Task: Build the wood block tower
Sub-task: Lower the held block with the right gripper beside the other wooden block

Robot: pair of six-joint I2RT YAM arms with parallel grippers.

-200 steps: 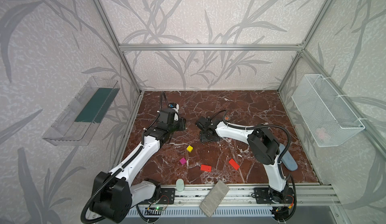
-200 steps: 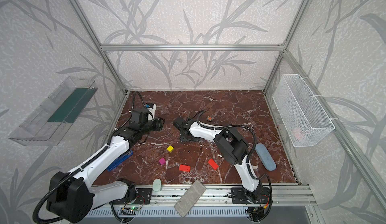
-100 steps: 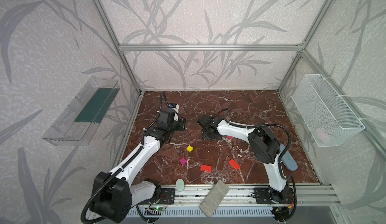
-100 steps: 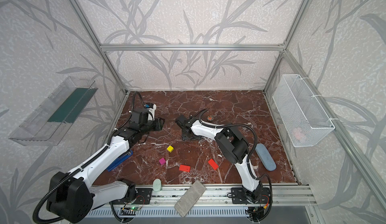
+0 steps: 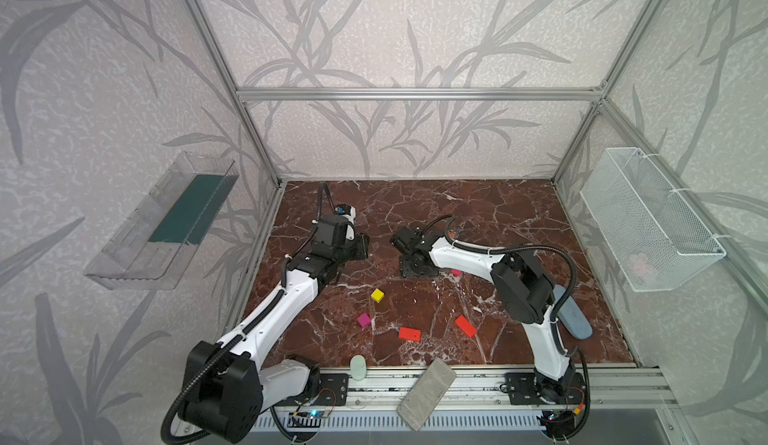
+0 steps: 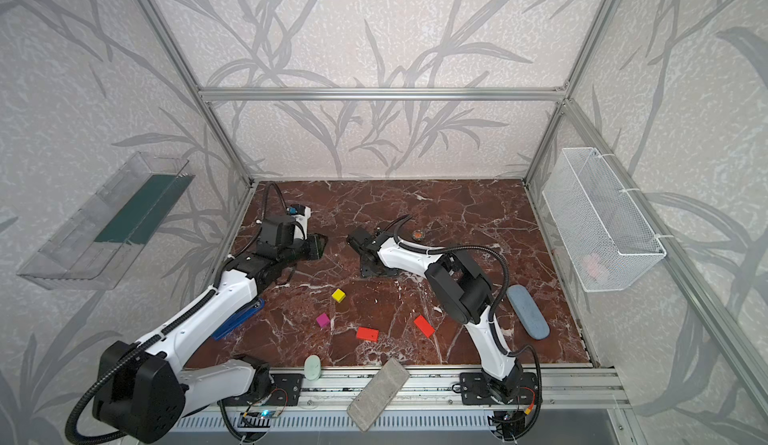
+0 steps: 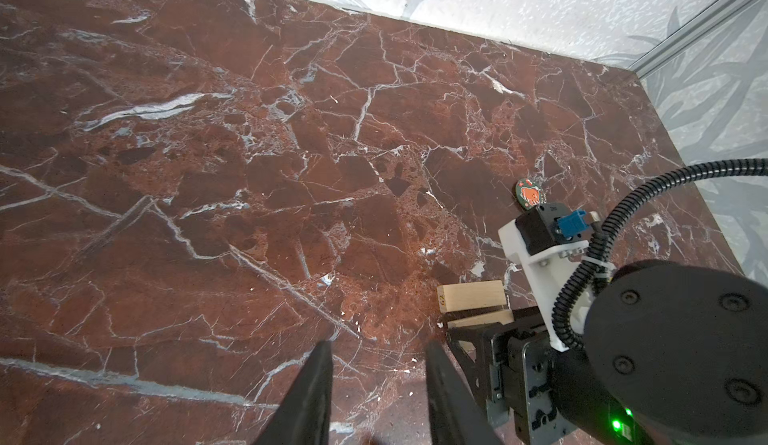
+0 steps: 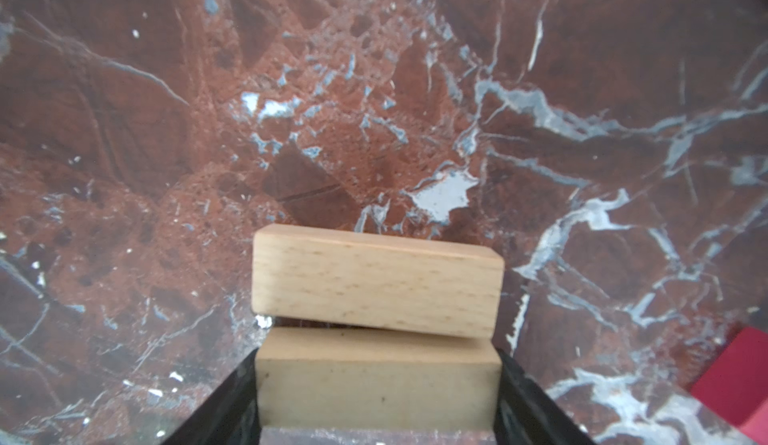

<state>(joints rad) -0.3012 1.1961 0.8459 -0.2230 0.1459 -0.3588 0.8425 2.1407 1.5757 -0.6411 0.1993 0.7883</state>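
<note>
Currently the right gripper (image 8: 376, 376) is down at the table centre. Its fingers (image 8: 224, 401) sit on the two short ends of the near tan bar (image 8: 376, 384) and pinch it lengthwise. That bar lies flat on the marble table (image 8: 124, 131). The far tan bar (image 8: 376, 281) lies just past the fingertips, long side against the held one and slightly skewed.

The left gripper (image 7: 378, 345) is at 9 o'clock of the right one, near but apart. Its fingers are spread part-way with nothing between them.

Top view, clock centred on the right gripper, 12 at the back wall:
- yellow cube (image 5: 377, 295): 7 o'clock, near
- magenta cube (image 5: 364, 320): farther out along 7
- first red flat block (image 5: 409, 333): 6 o'clock
- second red flat block (image 5: 466, 325): 5 o'clock

All four lie singly, apart from each other. The grey brick (image 5: 427, 399) is on the front rail at 6 o'clock, well apart.
</note>
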